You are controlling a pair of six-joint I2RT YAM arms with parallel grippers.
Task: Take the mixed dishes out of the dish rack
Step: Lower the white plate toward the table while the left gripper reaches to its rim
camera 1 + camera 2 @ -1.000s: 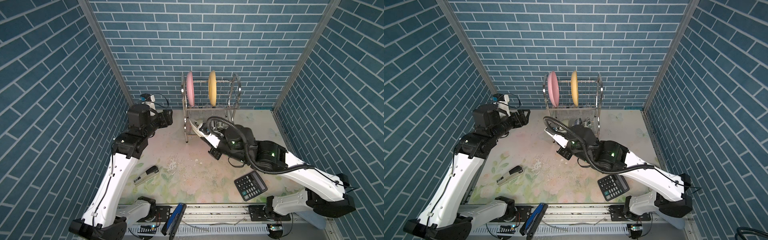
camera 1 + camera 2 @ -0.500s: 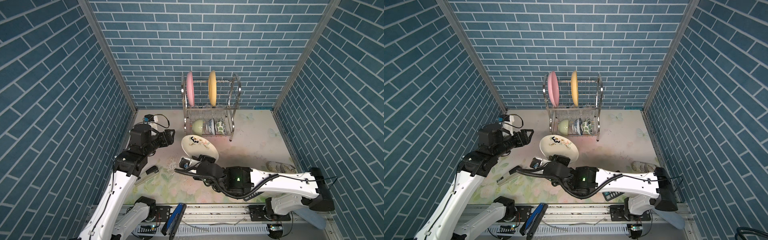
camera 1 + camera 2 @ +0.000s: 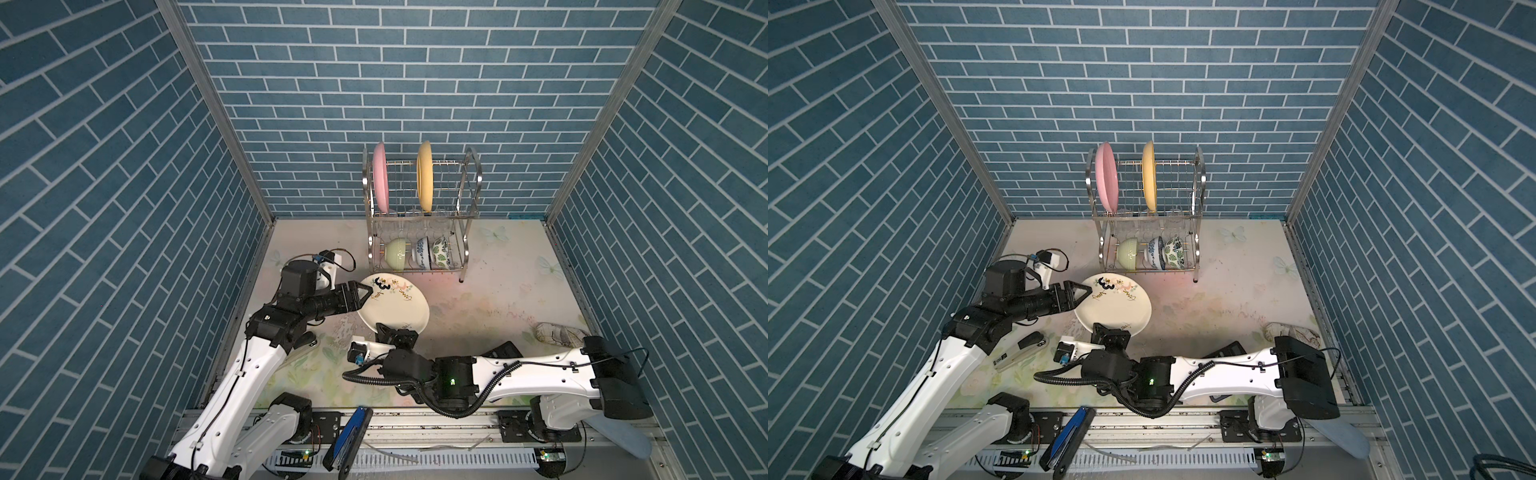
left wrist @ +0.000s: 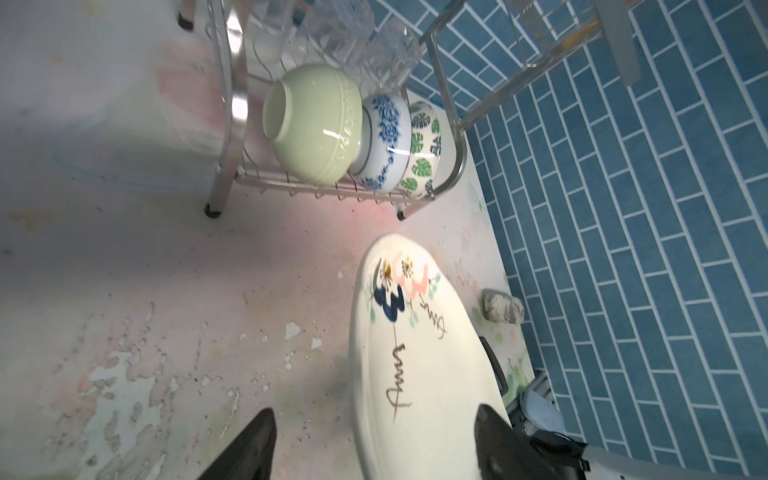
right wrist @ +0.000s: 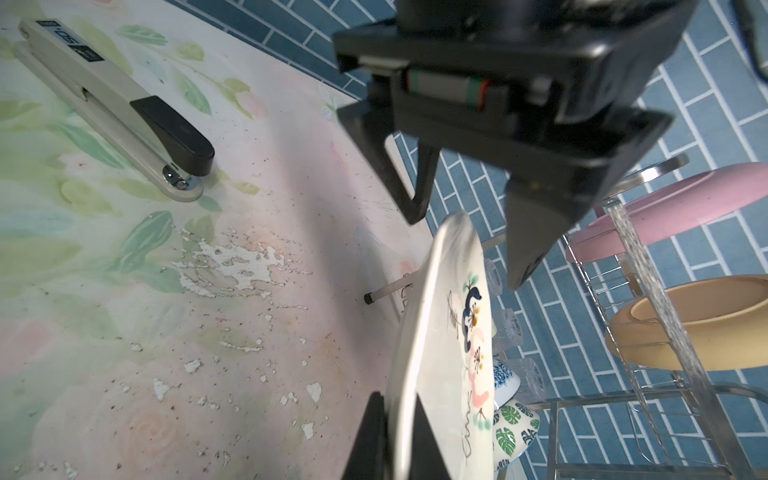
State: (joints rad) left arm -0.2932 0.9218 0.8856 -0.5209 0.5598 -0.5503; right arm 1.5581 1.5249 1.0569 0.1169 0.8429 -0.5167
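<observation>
Right wrist view shows the right gripper [image 5: 395, 415] clamped on the near rim of the cream plate [image 3: 395, 303], which it holds tilted above the table [image 3: 498, 291], clear of the rack [image 3: 469, 195]. The left gripper [image 3: 362, 296] stands wide open astride the left rim, gripping nothing. One dish is out, but not set down. Farther off, the rack's lower tier holds three bowls [image 3: 423, 251] on their sides, with glasses [image 4: 390, 54] above them. A pink plate [image 3: 380, 174] and a yellow plate [image 3: 424, 174] stand upright on top.
</observation>
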